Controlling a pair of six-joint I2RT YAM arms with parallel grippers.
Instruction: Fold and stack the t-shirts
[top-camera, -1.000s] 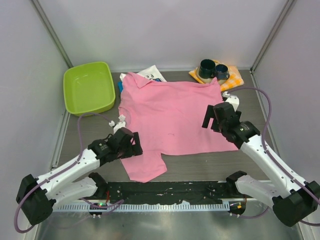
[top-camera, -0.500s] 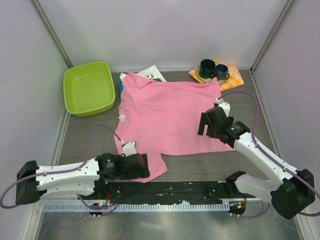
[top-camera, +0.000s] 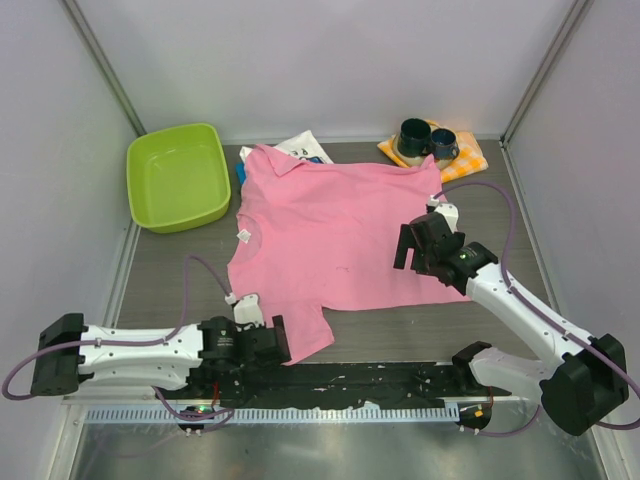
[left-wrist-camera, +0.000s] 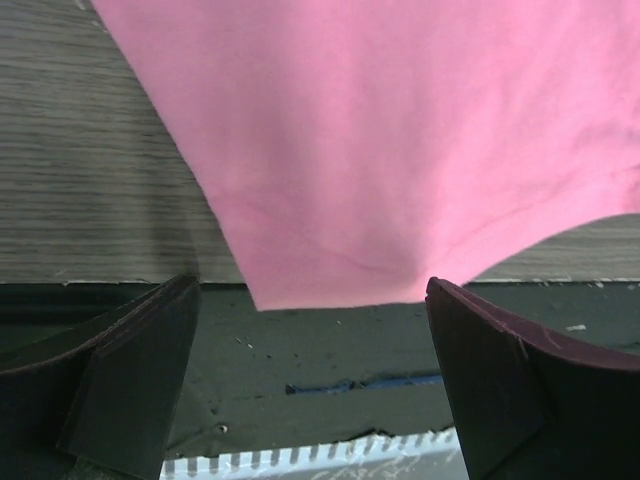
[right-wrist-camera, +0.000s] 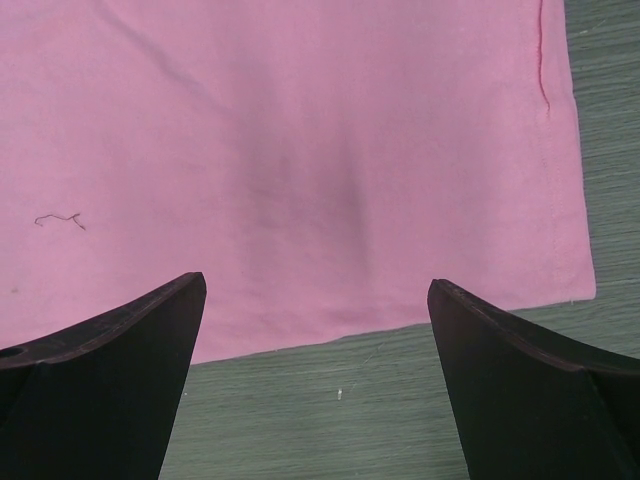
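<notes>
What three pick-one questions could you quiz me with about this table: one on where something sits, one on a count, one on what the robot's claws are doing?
1. Where is the green tub?
A. left of the pink shirt
B. on top of the shirt
C. at the near edge

2. How many dark cups stand on the checked cloth?
A. one
B. two
C. four

3. The left gripper and right gripper are:
A. shut on the shirt
B. shut on a cup
C. open, holding nothing

Answers:
1 A: the tub sits off the shirt's left edge at the far corner.
2 B: two cups stand side by side on the cloth.
3 C: both wrist views show the fingers spread apart with nothing pinched.
</notes>
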